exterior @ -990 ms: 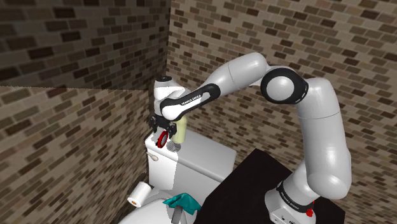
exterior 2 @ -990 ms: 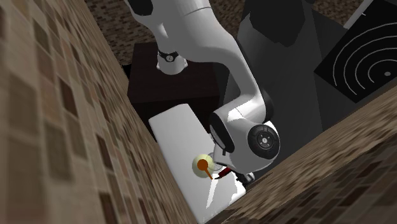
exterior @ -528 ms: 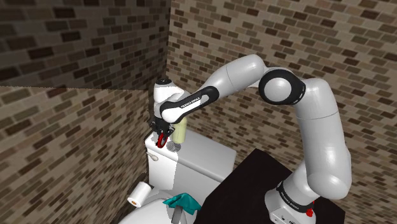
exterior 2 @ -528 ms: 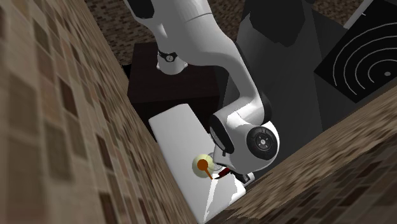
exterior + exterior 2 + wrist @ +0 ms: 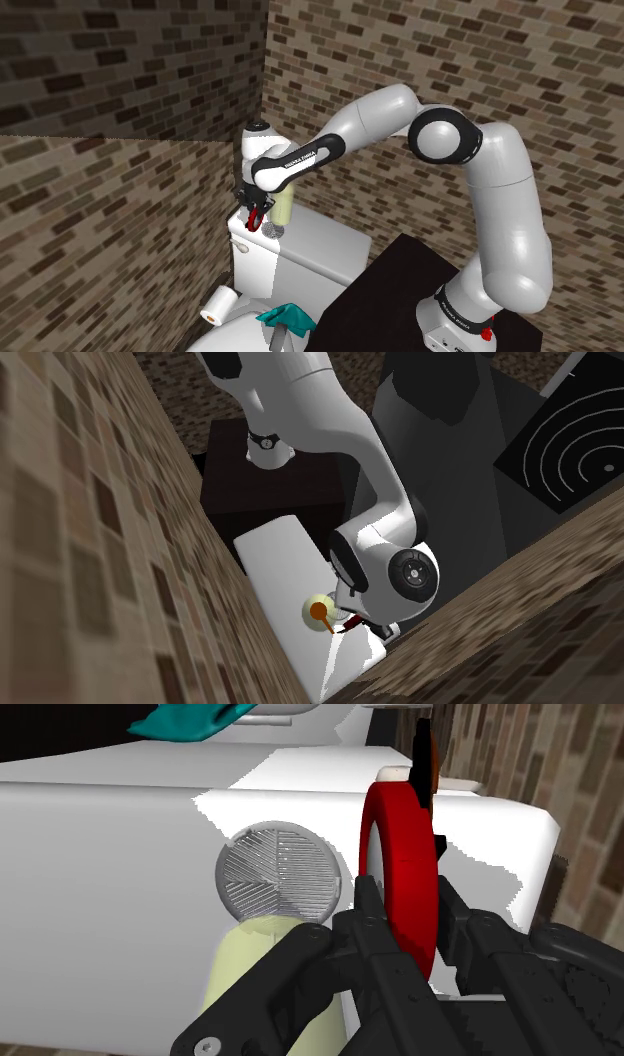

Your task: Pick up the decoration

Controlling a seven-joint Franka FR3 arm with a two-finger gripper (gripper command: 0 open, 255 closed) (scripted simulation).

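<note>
The decoration is a red ring standing on edge on the white toilet tank lid. My gripper is shut on it, one black finger pressed to each flat side. In the shoulder view the gripper points down at the tank's far corner by the brick walls, with the red ring between its fingers. From the second exterior view a sliver of red shows under the white hand.
A pale yellow cylinder with an orange top stands right beside the gripper. A round grey flush button sits in the lid. A toilet paper roll and teal cloth lie below; brick walls close in on two sides.
The fingers have closed onto the red ring, and the hand has sunk slightly toward the tank lid. The ring itself has not moved.
</note>
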